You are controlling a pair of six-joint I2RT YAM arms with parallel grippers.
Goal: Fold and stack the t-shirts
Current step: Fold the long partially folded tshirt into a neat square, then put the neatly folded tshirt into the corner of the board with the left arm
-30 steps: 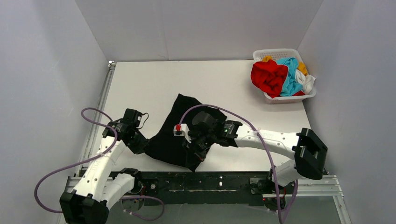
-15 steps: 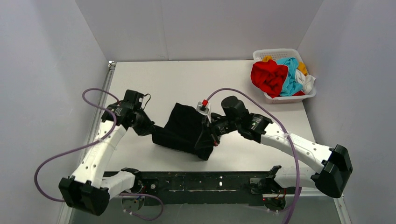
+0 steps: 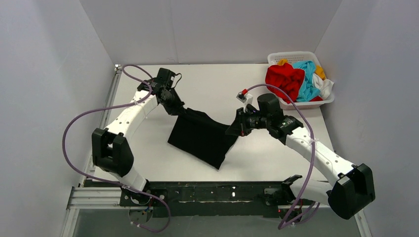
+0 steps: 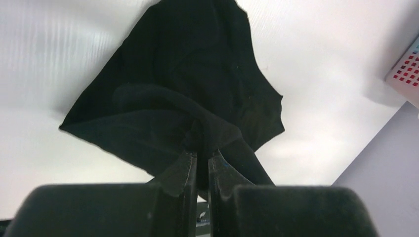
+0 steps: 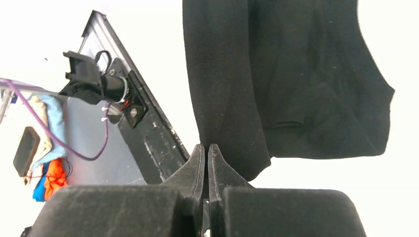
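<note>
The black t-shirt hangs stretched between my two grippers above the middle of the table, its lower edge near the table. My left gripper is shut on its far-left corner; the wrist view shows the cloth bunched between the jaws. My right gripper is shut on its right edge, and the cloth hangs away from the jaws. Red, light blue, white and orange-yellow shirts lie piled in the basket.
The white lattice basket stands at the far right corner of the table. Grey walls close in the left, back and right. A black rail runs along the near edge. Purple cables loop off both arms.
Both grippers have moved away from the near edge and to the right, carrying the black shirt. The shirt is still spread out between them.
</note>
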